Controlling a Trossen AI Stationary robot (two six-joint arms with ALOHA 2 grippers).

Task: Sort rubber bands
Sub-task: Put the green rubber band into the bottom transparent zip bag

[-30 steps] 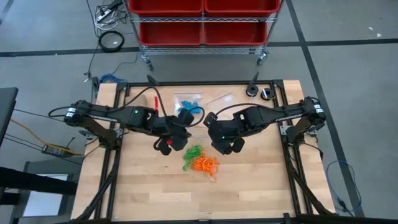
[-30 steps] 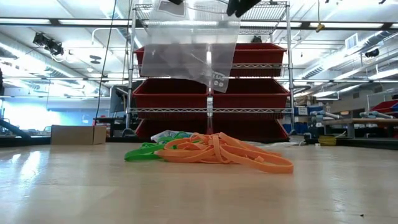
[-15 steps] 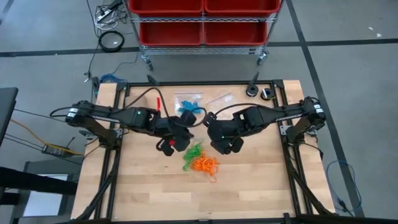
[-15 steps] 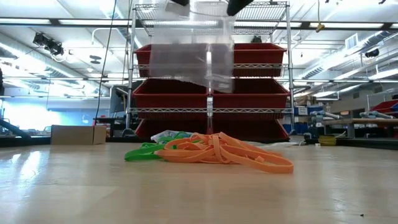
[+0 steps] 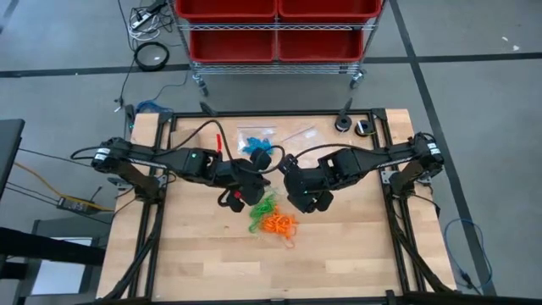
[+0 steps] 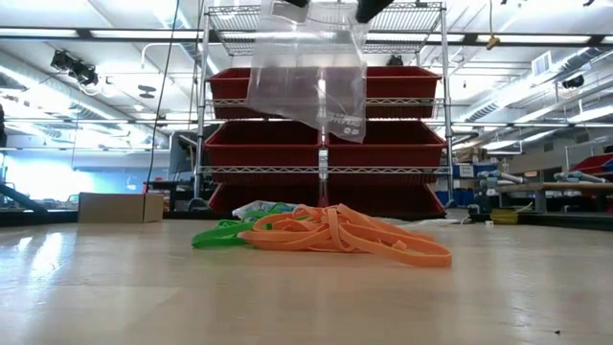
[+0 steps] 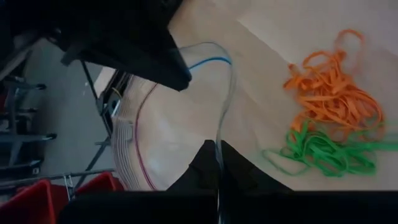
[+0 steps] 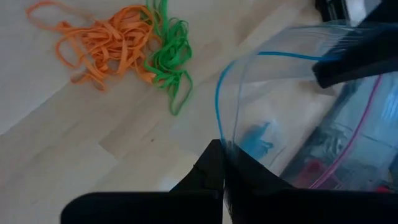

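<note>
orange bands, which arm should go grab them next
Neither is free: left gripper and right gripper each pinch a rim of the clear bag. If one lets go, left; it sits nearer the orange bands.

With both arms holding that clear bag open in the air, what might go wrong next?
1. Each gripper, left and right, pinches only a thin edge of the clear bag; one side may slip and the mouth fall shut.
2. The orange bands and green bands lie tangled on the table, so one grab may lift both colours.
</note>
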